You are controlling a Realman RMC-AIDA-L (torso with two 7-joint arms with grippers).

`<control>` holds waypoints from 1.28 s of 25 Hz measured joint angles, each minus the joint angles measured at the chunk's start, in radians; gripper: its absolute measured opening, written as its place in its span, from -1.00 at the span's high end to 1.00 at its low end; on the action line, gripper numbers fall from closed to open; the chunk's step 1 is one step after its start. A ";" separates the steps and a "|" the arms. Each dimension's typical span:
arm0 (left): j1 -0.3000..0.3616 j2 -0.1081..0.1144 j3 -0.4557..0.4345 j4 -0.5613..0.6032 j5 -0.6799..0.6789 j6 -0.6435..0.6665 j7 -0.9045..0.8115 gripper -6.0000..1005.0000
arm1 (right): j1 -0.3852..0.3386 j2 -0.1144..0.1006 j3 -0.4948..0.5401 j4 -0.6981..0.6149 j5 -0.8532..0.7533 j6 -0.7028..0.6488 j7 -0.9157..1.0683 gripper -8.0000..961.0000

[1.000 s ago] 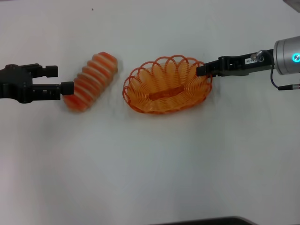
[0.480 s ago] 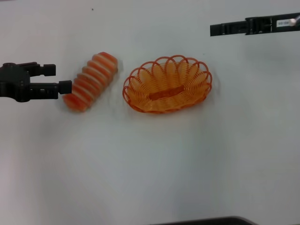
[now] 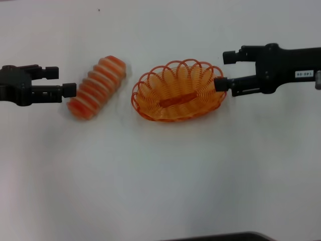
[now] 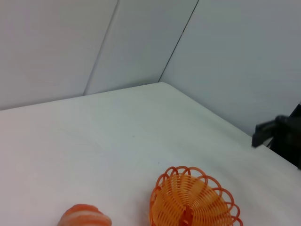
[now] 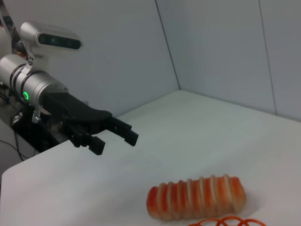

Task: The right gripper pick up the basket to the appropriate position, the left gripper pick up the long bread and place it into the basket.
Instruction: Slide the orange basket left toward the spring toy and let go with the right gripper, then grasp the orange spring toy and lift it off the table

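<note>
Two grippers: both in the head view, one at each side of the white table [image 3: 160,175].
Right gripper [image 3: 223,70]: a second ago it was down at the basket's right end; now it is higher up, over that end.
Right gripper fingers: spread apart, holding nothing; the lower fingertip [image 3: 219,84] is above the basket's rim, not touching it; the upper one is off beyond the rim.
Left gripper [image 3: 60,81]: at nearly the same spot as before, at the left edge.
Left gripper fingers: parted, empty; the lower fingertip [image 3: 69,90] is higher than the bread and short of it, not touching it.
Left gripper from the right wrist view [image 5: 115,136]: fingers apart, above the table, short of the bread.
Bread [image 3: 97,87]: lying slanted on the table left of the basket, not moved since the earlier frames.
Basket [image 3: 178,90]: on the table at centre, empty, where it was before.
Cut off: the left wrist view shows only the top of the bread [image 4: 84,216] and most of the basket [image 4: 193,197]; the right wrist view shows just a few loops of the basket rim [image 5: 225,221] beside the bread [image 5: 196,197].
Hard to make out: the dark shape at the left wrist view's edge is part of the right gripper [image 4: 277,136].
</note>
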 joint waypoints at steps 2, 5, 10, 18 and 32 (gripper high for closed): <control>-0.006 0.001 0.005 0.011 0.004 0.000 -0.021 -0.79 | 0.002 -0.002 -0.002 0.038 -0.004 0.012 -0.017 -0.75; -0.018 -0.010 0.010 0.075 0.046 -0.011 -0.093 -0.79 | 0.001 -0.004 -0.003 0.061 -0.004 0.023 -0.048 -0.81; -0.037 -0.102 0.029 0.326 0.240 -0.071 -0.295 -0.79 | -0.001 -0.005 -0.003 0.096 -0.004 0.056 -0.087 -0.91; -0.057 -0.161 0.151 0.427 0.362 -0.176 -0.460 -0.79 | 0.004 -0.005 0.004 0.116 0.000 0.074 -0.082 -1.00; -0.070 -0.166 0.370 0.426 0.467 -0.363 -0.623 -0.79 | 0.017 -0.005 0.009 0.114 0.004 0.066 -0.070 -1.00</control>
